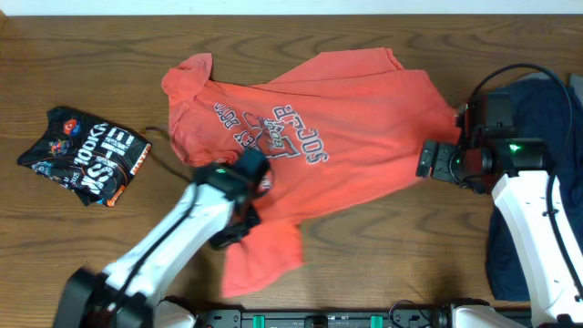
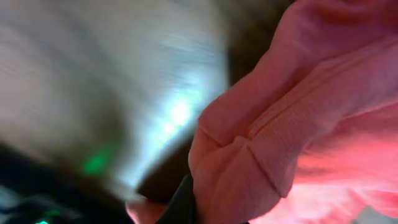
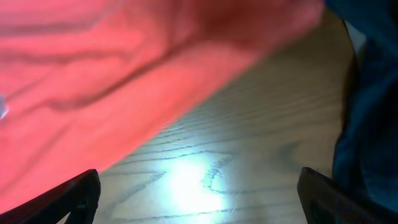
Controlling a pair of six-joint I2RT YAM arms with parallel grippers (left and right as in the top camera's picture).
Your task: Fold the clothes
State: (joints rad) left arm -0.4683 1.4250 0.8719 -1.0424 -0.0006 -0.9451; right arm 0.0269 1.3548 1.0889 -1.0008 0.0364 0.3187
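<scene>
The clothes lie on a wooden table (image 1: 383,264). A coral-red T-shirt (image 1: 337,137) is spread across the middle, its chest lettering sideways to the overhead camera. My left gripper (image 1: 239,219) sits on the shirt's lower left part, shut on a bunched fold of it. In the left wrist view the pinched coral cloth (image 2: 249,168) bulges over one dark finger (image 2: 181,204). My right gripper (image 1: 424,162) stands open just off the shirt's right edge. In its wrist view the gripper (image 3: 199,199) has only bare wood between its fingers, with the shirt (image 3: 93,93) at the upper left.
A folded black printed garment (image 1: 86,155) lies at the far left. A navy garment (image 1: 547,118) lies at the right edge under my right arm and shows as a dark blue mass (image 3: 367,124) in the right wrist view. The left wrist view is blurred.
</scene>
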